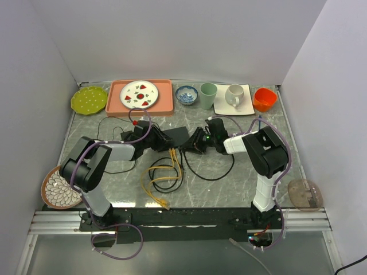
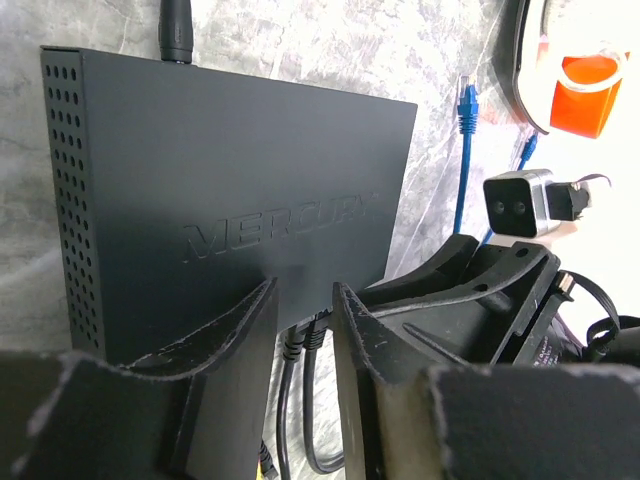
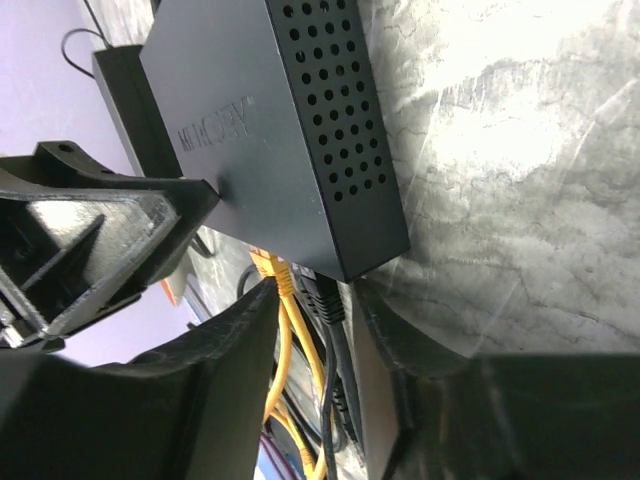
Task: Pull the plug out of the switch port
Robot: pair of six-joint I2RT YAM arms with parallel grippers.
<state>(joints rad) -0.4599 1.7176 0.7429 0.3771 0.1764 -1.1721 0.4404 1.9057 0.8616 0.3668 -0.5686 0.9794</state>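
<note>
The switch [image 1: 179,135] is a flat black box lying mid-table, marked MERCURY on its lid [image 2: 250,180] [image 3: 260,110]. Yellow cables [image 1: 157,183] and black cables [image 1: 212,172] run from its near edge. My left gripper [image 1: 165,143] [image 2: 305,290] sits at that edge, jaws apart, pointing toward two black plugs [image 2: 305,338] seated in the ports. My right gripper [image 1: 188,145] [image 3: 318,290] comes in from the right, jaws apart around a yellow plug [image 3: 268,268] and a black plug [image 3: 328,298]. The yellow plug rests against one finger [image 3: 230,340]. Both grippers crowd the same edge.
Along the back stand a green plate [image 1: 89,99], an orange tray [image 1: 114,106] with a plate, a small bowl [image 1: 186,95], a green cup [image 1: 208,95], a white mug [image 1: 234,95] and an orange cup [image 1: 264,99]. A woven plate [image 1: 57,189] lies front left. A blue cable [image 2: 462,150] lies beyond the switch.
</note>
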